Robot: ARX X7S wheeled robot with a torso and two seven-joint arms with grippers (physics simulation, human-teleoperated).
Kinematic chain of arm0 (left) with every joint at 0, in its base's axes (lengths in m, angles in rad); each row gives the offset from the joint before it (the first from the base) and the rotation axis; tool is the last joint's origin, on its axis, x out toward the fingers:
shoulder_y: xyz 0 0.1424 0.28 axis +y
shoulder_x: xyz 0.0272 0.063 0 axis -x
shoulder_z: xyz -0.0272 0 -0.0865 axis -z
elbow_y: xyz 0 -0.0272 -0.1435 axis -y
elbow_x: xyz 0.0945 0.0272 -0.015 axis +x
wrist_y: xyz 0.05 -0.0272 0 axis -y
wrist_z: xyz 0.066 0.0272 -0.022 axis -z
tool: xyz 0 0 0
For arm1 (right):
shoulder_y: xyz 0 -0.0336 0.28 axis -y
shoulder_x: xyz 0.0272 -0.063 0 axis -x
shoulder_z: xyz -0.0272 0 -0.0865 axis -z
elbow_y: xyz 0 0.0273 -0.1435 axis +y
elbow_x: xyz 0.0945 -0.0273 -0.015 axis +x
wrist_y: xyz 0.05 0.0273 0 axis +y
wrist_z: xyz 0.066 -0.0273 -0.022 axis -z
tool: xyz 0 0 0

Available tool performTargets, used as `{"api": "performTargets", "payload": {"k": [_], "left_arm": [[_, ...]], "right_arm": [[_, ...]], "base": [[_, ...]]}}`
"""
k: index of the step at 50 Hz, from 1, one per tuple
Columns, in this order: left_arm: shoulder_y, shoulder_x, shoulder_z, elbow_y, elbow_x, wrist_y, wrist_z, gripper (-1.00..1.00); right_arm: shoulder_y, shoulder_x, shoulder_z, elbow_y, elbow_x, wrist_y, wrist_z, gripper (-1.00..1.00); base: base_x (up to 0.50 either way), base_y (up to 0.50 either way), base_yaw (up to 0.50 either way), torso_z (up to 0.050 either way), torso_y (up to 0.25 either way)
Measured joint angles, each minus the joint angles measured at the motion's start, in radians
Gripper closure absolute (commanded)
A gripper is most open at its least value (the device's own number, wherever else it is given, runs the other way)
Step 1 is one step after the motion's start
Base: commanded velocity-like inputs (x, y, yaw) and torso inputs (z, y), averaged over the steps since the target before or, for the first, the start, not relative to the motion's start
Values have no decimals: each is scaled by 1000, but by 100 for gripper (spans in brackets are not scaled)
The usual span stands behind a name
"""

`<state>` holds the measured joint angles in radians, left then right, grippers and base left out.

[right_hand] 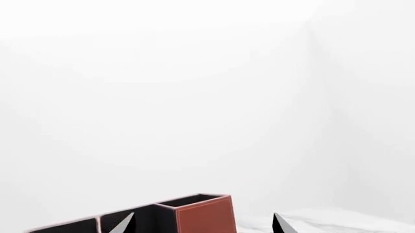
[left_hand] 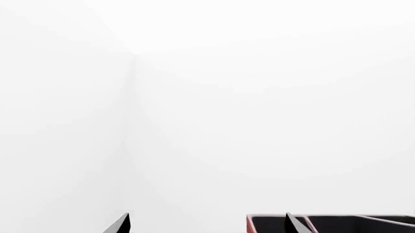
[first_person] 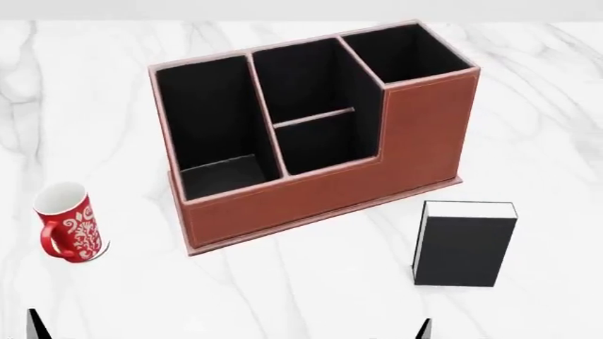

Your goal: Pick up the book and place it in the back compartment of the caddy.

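Black fingertips of both grippers poked in at the head view's bottom edge, left gripper [left_hand: 206, 223] and right gripper [right_hand: 204, 224] each with jaws spread apart, holding nothing. Book [first_person: 464, 243] stood upright on the marble table [first_person: 527, 106], just right of and nearer than the caddy [first_person: 320, 191]. Back compartment [first_person: 320, 145] sat mid-caddy. Mug [first_person: 70, 222] stood left, well apart.

Black book [first_person: 464, 247], reddish-brown caddy [first_person: 377, 169]
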<state>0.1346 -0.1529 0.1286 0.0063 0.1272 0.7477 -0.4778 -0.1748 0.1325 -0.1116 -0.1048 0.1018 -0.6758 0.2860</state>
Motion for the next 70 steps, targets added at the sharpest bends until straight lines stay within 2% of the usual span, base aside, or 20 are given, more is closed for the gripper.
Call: {"api": "performTargets", "payload": {"k": [70], "left_arm": [[-7, -38, 42, 8, -4, -18, -55, -100]], "right_arm": [[4, 45, -42, -2, 32, -10, 53, -100]], "base": [[-10, -158, 0, 0, 0]]}}
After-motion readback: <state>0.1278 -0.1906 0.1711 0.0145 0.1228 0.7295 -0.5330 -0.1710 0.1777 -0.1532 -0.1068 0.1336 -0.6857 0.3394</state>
